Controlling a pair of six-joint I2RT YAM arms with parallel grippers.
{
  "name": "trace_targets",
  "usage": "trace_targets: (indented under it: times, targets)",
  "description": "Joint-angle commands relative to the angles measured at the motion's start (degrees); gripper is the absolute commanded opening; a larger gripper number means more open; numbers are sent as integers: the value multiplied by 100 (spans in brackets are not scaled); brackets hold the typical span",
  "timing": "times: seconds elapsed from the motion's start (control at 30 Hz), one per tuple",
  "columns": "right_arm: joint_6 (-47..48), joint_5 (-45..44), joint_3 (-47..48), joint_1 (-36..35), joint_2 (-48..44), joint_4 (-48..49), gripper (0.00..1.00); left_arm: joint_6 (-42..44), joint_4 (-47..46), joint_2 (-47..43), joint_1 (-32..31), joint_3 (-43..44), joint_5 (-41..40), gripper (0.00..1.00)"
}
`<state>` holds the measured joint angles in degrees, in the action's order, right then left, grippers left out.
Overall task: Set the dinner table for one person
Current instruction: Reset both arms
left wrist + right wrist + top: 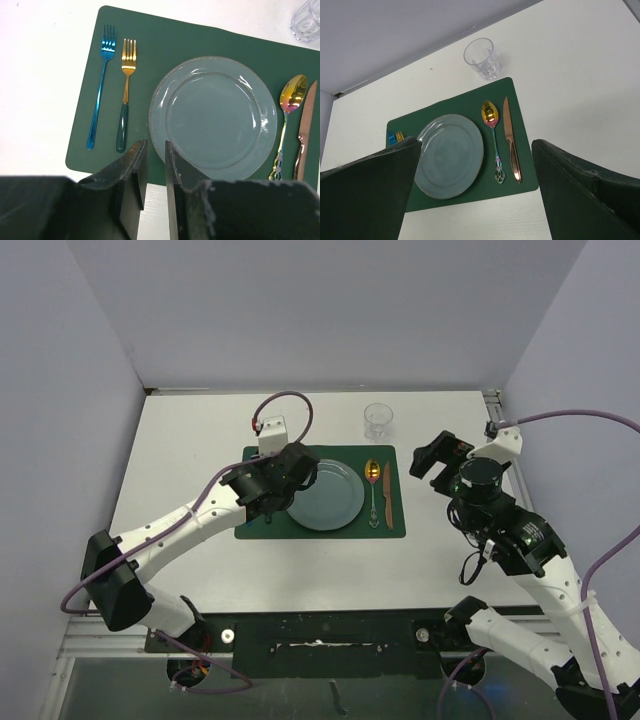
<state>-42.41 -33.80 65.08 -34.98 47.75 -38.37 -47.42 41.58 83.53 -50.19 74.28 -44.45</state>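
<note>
On the white dinner table (pixel 190 440) lies a dark green placemat (pixel 397 527) with a blue-grey plate (pixel 325 493) in its middle. A blue fork (pixel 100 85) and a gold fork (pixel 125 95) lie left of the plate (pixel 214 117). A gold spoon (pixel 372 485) and a copper knife (pixel 387 495) lie right of it. A clear glass (pixel 378 420) stands behind the mat's right corner. My left gripper (pixel 275 495) hovers over the mat's near-left part, nearly shut (pixel 156 145) and empty. My right gripper (pixel 435 462) is wide open (pixel 476 144) and empty, right of the mat.
The left arm hides the forks in the top view. Grey walls stand close on the left, back and right of the table. A metal rail (pixel 492 400) runs along the table's right edge. The arm bases sit at the near edge.
</note>
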Motion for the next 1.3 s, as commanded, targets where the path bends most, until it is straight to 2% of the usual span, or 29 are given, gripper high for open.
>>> trace_targets:
  times: [0.0, 0.27, 0.47, 0.8, 0.93, 1.13, 1.27]
  targets:
    - [-75, -144, 31, -53, 7, 107, 98, 48, -410, -233, -18, 51, 123, 19]
    - [-245, -240, 146, -62, -84, -272, 98, 198, -741, -76, -17, 183, 427, 20]
    - [-234, -92, -173, -70, -439, 92, 98, 83, -566, 55, -93, 238, 435, 20]
    - [-256, 53, -31, -105, 91, 64, 98, 261, -897, -29, -96, 32, 516, 19]
    - [88, 188, -189, -114, 27, 550, 98, 469, -1276, -206, -125, -192, 603, 20]
    - [627, -51, 476, -116, 234, 221, 98, 910, -1740, -582, -136, -221, 465, 19]
    - [678, -48, 486, -119, 145, 228, 98, 972, -1844, -806, -142, -201, 393, 19]
